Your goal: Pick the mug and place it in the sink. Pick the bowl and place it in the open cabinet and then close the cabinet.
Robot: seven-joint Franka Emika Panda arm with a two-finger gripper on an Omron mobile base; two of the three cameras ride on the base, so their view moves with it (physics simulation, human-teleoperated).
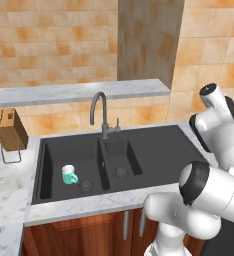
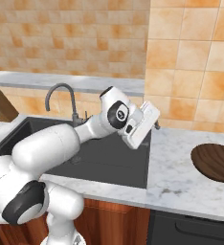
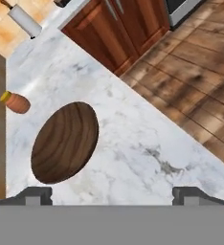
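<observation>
Marble bench (image 3: 133, 139) spreads beneath my hand (image 3: 112, 194), whose fingers stand wide apart and empty. With the mug (image 1: 68, 174) already in the sink (image 1: 154, 150), the bowl (image 3: 65, 141) lies left of centre, just above my left fingertip.

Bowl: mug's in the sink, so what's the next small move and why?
Probably carry the gripper further toward the bowl and start lowering over its rim. The mug already sits in the sink, the fingers are spread wide and empty, and the bowl lies off to one side on the marble counter, not yet between them.
</observation>
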